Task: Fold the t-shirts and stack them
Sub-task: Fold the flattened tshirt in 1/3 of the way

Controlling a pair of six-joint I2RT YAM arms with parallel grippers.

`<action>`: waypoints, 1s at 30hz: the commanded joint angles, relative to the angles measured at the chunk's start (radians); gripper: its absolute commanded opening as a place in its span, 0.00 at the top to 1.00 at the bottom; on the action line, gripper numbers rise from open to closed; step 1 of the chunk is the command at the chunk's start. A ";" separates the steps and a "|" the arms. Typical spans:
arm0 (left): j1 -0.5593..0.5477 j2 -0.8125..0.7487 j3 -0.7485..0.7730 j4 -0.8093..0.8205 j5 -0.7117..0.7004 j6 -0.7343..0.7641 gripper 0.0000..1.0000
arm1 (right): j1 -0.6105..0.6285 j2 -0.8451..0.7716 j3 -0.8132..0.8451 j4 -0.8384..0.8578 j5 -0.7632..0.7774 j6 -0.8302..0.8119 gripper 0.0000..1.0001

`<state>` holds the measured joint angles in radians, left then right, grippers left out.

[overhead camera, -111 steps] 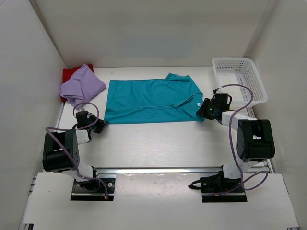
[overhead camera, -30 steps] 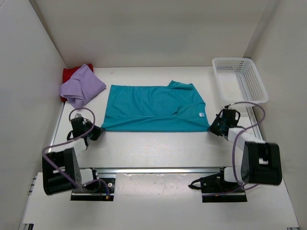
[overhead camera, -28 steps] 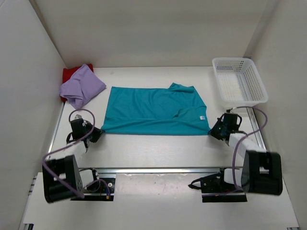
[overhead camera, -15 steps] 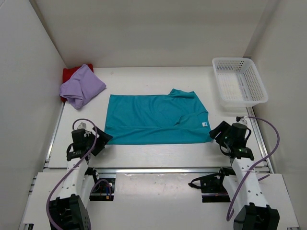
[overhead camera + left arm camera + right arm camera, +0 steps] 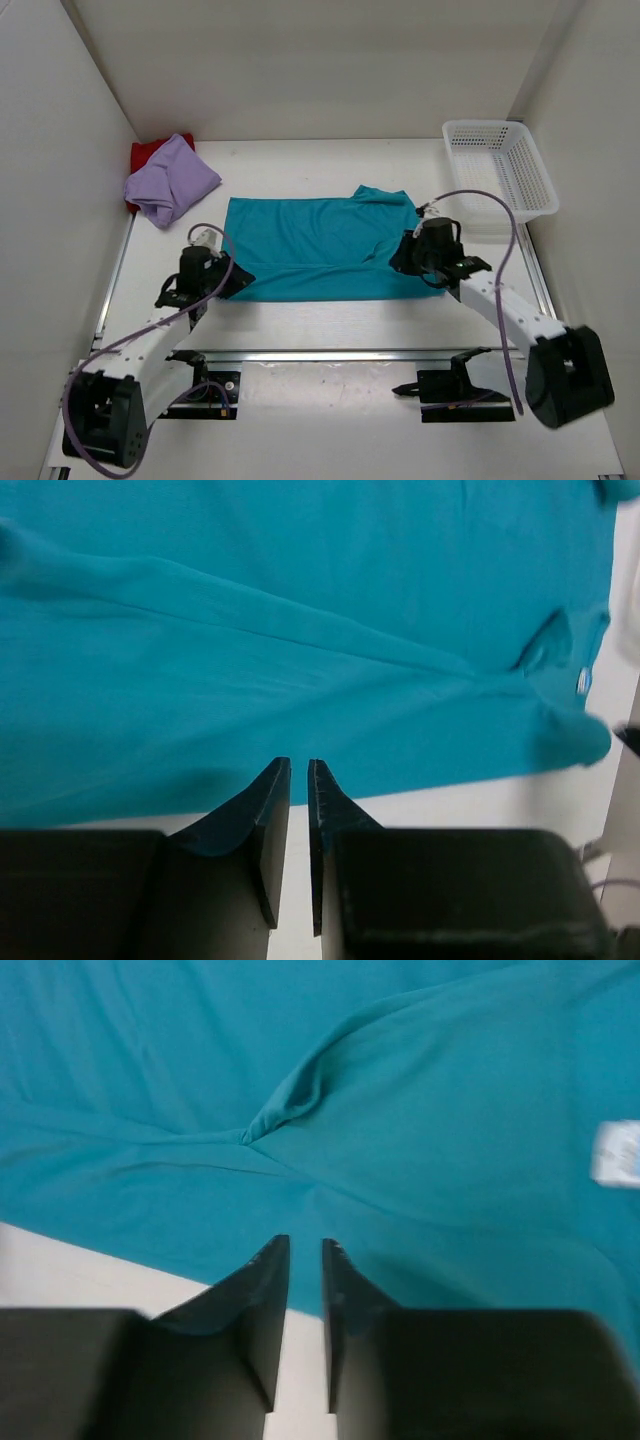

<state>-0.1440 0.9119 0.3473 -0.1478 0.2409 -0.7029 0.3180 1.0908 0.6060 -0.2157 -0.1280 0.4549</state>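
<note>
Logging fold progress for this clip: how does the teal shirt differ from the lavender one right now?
The teal shirt lies spread out flat mid-table; the lavender shirt is bunched in a heap at the far left corner. The teal one rests directly on the table; the lavender one lies partly over the red shirt. The teal one covers a wider patch than the lavender heap. Both are plain, and neither is in the basket.
</note>
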 commanded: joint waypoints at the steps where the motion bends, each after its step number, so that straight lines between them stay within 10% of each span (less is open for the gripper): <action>1: -0.086 0.077 0.055 0.125 -0.108 -0.009 0.76 | 0.046 0.139 0.066 0.149 -0.004 -0.051 0.80; 5: 0.024 0.212 0.033 0.259 0.000 -0.062 0.75 | 0.049 0.297 0.124 0.251 -0.050 -0.058 0.62; 11: 0.133 0.311 -0.027 0.405 0.068 -0.171 0.76 | 0.061 0.432 0.166 0.292 -0.093 -0.045 0.62; 30: 0.189 0.288 -0.056 0.471 -0.002 -0.211 0.73 | 0.098 0.601 0.322 0.260 -0.032 -0.076 0.87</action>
<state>0.0620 1.2434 0.2920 0.2996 0.2638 -0.9215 0.4057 1.6703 0.8753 0.0319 -0.1932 0.4038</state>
